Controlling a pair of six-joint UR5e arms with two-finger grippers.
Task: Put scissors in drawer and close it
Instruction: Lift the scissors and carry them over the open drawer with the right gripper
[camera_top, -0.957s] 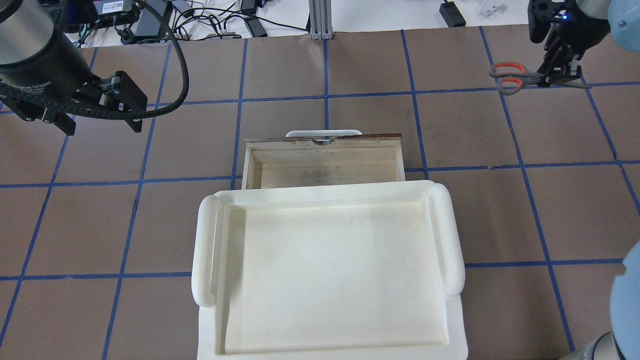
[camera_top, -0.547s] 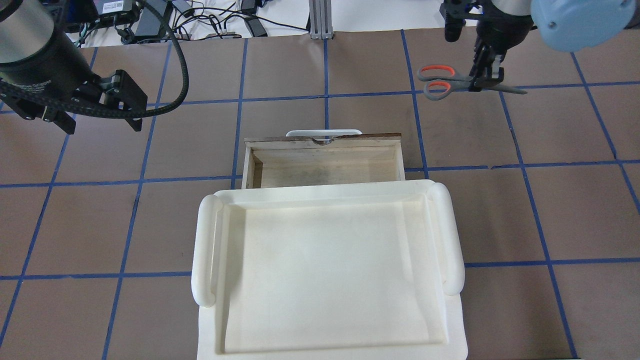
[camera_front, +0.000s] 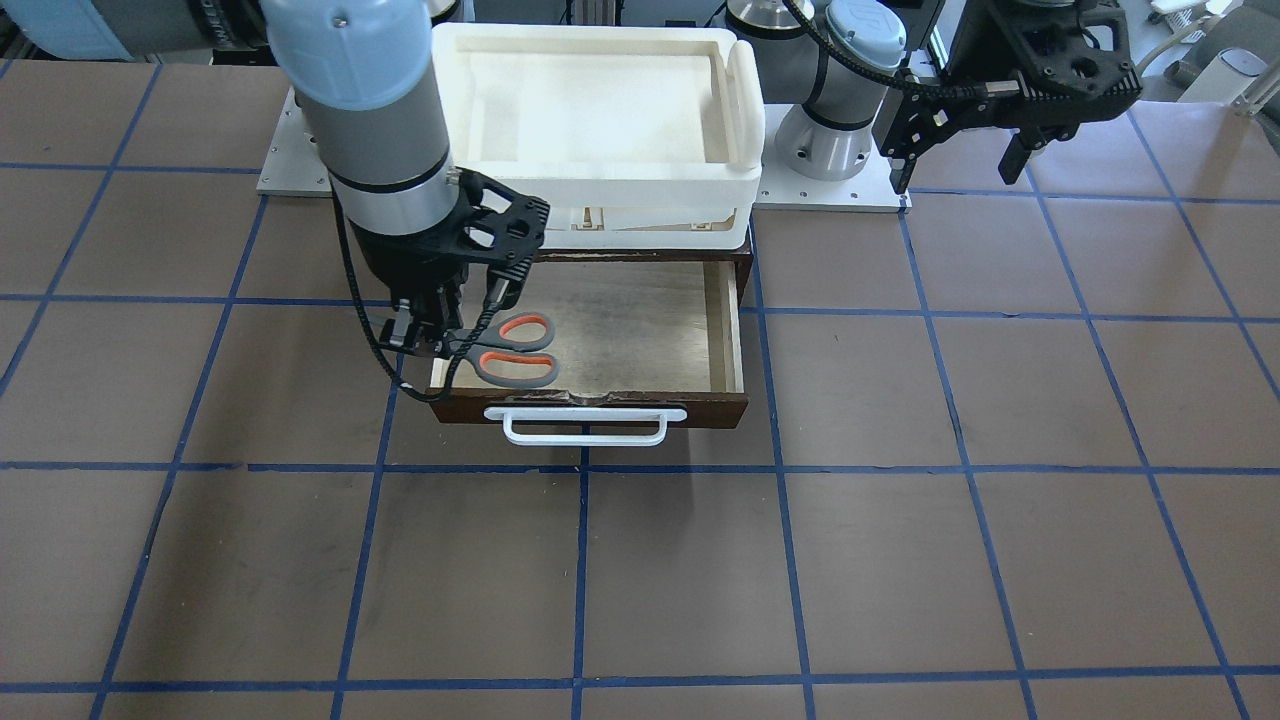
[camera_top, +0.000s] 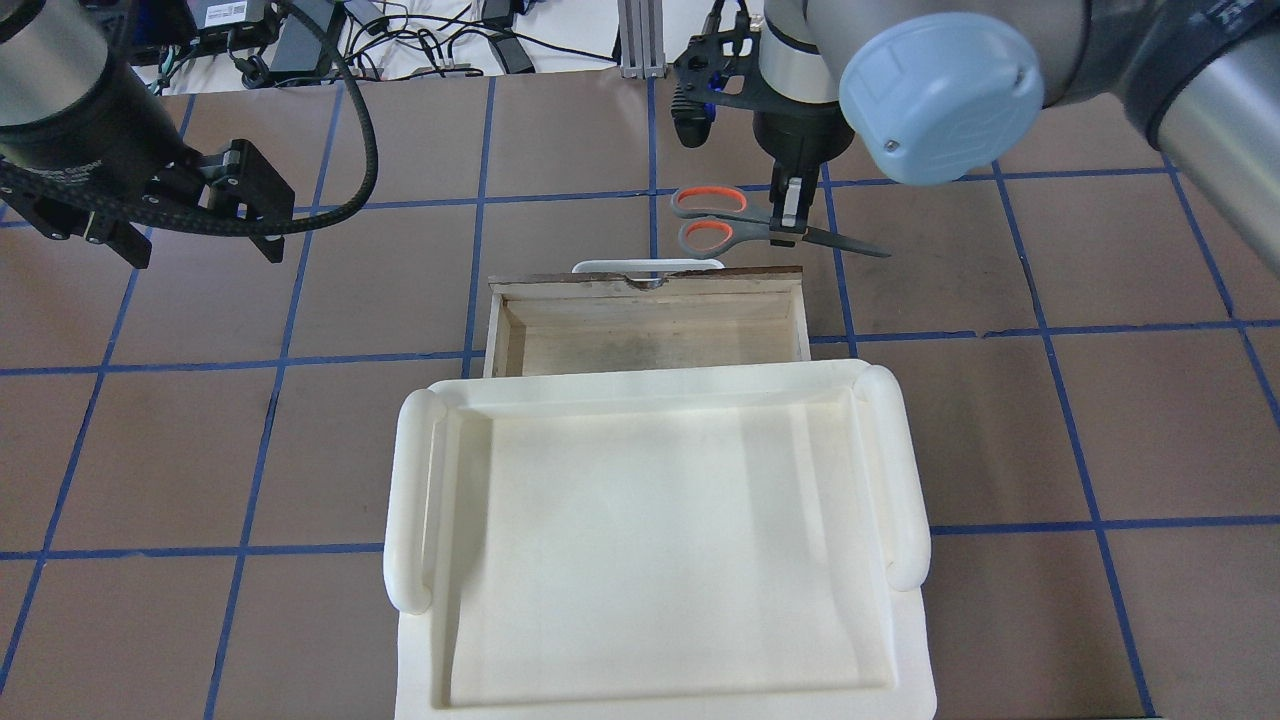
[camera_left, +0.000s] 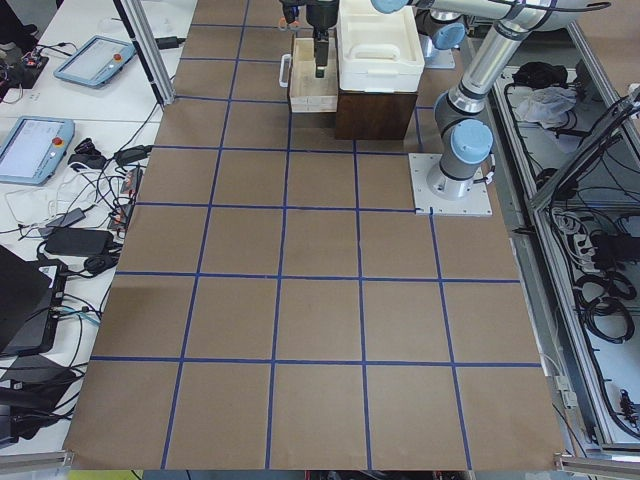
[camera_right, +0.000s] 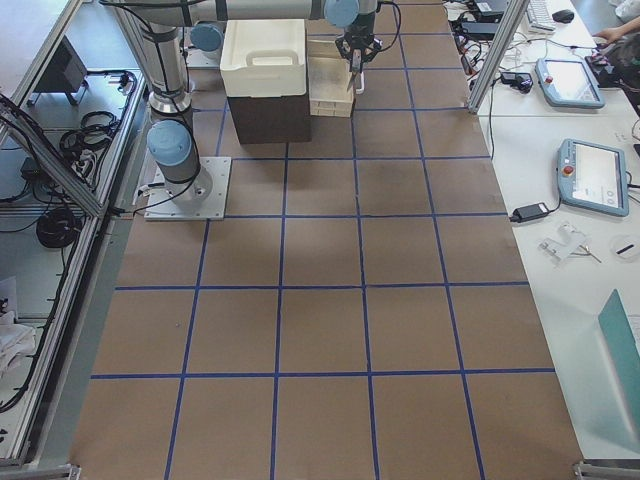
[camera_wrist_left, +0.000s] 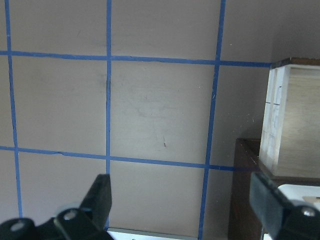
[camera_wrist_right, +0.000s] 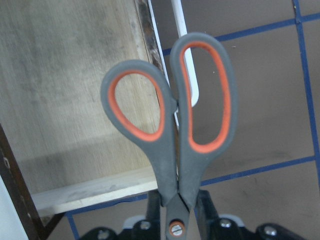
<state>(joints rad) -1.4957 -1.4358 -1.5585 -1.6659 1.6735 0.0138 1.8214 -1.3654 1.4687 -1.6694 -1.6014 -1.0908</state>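
The scissors (camera_top: 710, 221), grey handles with orange-red loops, hang level in the air in my right gripper (camera_top: 790, 226), which is shut on them near the pivot. They are over the front edge of the open drawer (camera_top: 650, 340), at its right-hand end. In the front view the scissors (camera_front: 515, 350) show over the drawer's (camera_front: 640, 330) front corner, held by the right gripper (camera_front: 425, 335). The right wrist view shows the scissors (camera_wrist_right: 175, 125) above the drawer's front edge. The white bar handle (camera_top: 648, 265) faces away from me. My left gripper (camera_top: 205, 250) is open and empty, far to the left.
A white plastic tray (camera_top: 650, 385) sits on top of the dark cabinet, above the drawer; it also shows in the front view (camera_front: 740, 100). The brown table (camera_top: 1000, 420) has a blue tape grid. Cables and power bricks (camera_top: 300, 40) lie beyond the far edge.
My right arm has carried the scissors leftward from the table's far right to just over the drawer's front edge. The left arm has not moved.
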